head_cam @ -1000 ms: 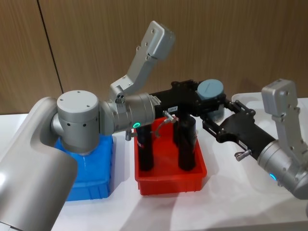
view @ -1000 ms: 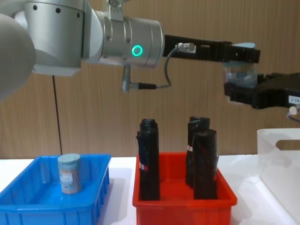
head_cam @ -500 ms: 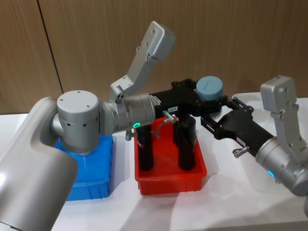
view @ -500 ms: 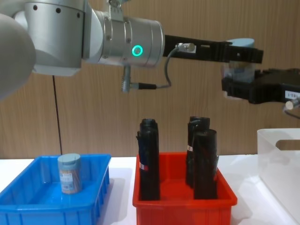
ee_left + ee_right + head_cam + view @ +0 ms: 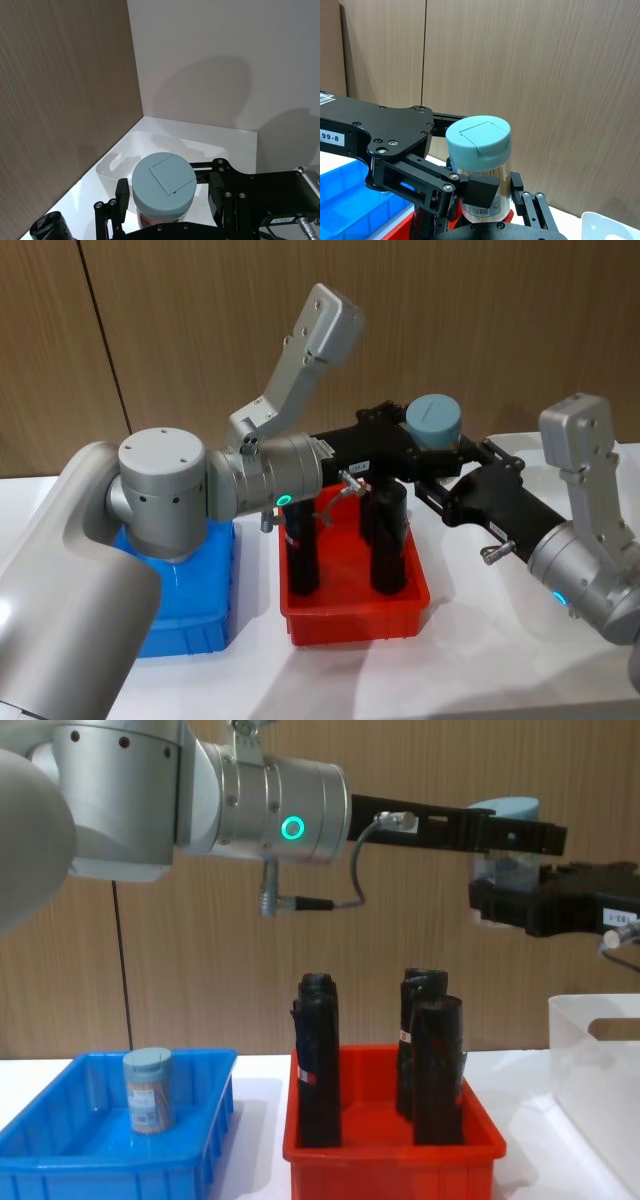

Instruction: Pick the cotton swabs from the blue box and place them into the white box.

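Pale-blue-lidded jar: cotton swabs jar (image 5: 433, 422) is upright, held in the air above the far right corner of the red bin (image 5: 390, 1170), level with both wrists.
Left arm: forearm stretched level from the robot's left across above the red bin, with a green ring lit at the wrist.
Left gripper (image 5: 425, 452): open around the jar's clear body under the lid; one pad is at its side in the right wrist view.
Right arm: elbow raised on the right, forearm angled in toward the jar.
Right gripper (image 5: 505, 905): fingers flank the jar's lower part and grip it.
Second cotton swabs jar (image 5: 148, 1090): upright in the blue box (image 5: 60, 1160).
Black rolls (image 5: 318, 1060): upright in the red bin.
White box (image 5: 600, 1060): at the table's right end, beside the red bin.
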Action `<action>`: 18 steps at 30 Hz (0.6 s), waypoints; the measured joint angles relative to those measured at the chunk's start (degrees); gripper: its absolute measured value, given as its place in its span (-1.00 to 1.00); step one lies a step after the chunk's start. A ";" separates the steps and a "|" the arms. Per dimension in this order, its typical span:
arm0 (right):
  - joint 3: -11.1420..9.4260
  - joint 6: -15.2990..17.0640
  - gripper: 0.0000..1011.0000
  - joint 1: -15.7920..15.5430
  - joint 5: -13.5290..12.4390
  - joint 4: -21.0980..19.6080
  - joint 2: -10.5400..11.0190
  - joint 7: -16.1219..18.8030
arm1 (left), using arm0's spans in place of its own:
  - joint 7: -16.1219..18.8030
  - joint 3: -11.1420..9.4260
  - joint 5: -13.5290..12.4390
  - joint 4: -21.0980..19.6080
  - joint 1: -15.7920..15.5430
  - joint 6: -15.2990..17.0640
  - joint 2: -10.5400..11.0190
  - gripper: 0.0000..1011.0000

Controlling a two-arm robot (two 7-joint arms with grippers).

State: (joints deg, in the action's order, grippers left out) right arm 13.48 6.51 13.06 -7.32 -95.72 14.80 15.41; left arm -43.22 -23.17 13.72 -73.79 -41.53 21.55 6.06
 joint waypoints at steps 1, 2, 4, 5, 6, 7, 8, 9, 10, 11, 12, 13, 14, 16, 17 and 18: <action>0.01 0.01 0.26 0.04 -0.02 0.06 -0.02 -0.04 | 0.00 0.00 0.00 0.00 0.00 0.00 0.00 0.99; 0.01 0.02 0.26 0.04 -0.03 0.10 -0.04 -0.05 | 0.00 0.00 0.00 0.00 0.00 0.00 0.00 0.99; 0.01 0.07 0.26 0.05 -0.07 0.27 -0.05 -0.14 | 0.00 0.00 0.00 0.00 0.00 0.00 0.00 0.99; 0.01 0.10 0.26 0.05 -0.08 0.33 -0.05 -0.19 | 0.00 0.00 0.00 0.00 0.00 0.00 0.00 0.99; 0.01 0.14 0.26 0.05 -0.11 0.40 -0.06 -0.28 | 0.00 0.00 0.00 0.00 0.00 0.00 0.00 0.99; 0.00 0.22 0.26 0.02 -0.19 0.52 -0.05 -0.44 | 0.00 0.00 0.00 0.00 0.00 0.00 0.00 0.99; -0.02 0.27 0.26 -0.03 -0.30 0.63 -0.03 -0.52 | 0.00 0.00 0.00 0.00 0.00 0.00 0.00 0.99; -0.04 0.30 0.26 -0.08 -0.36 0.71 -0.01 -0.57 | 0.00 0.00 0.00 0.00 0.00 0.00 0.00 0.99; -0.10 0.39 0.26 -0.21 -0.53 0.89 0.05 -0.81 | 0.00 0.00 0.00 0.00 0.00 0.00 0.00 0.99; -0.13 0.43 0.26 -0.26 -0.57 0.97 0.09 -0.93 | 0.00 0.00 0.00 0.00 0.00 0.00 0.00 0.99; -0.21 0.46 0.26 -0.34 -0.62 1.09 0.16 -1.03 | 0.00 0.00 0.00 0.00 0.00 0.00 0.00 0.99; -0.31 0.52 0.26 -0.50 -0.79 1.28 0.27 -1.34 | 0.00 0.00 0.00 0.00 0.00 0.00 0.00 0.99; -0.37 0.55 0.26 -0.58 -0.94 1.39 0.34 -1.52 | 0.00 0.00 0.00 0.00 0.00 0.00 0.00 0.99; -0.64 0.67 0.26 -0.86 -1.13 1.76 0.60 -2.06 | 0.00 0.00 0.00 0.00 0.00 -0.01 0.00 0.99; -0.74 0.71 0.26 -0.95 -1.28 1.88 0.69 -2.32 | -0.01 0.00 0.00 0.00 0.00 -0.01 0.00 0.99; -0.83 0.73 0.26 -1.03 -1.35 2.00 0.78 -2.45 | 0.00 0.00 -0.01 0.00 0.00 -0.01 0.00 0.99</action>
State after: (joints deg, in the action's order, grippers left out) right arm 12.65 7.24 12.03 -8.67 -93.72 15.58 12.96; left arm -43.23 -23.17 13.71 -73.79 -41.53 21.55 6.07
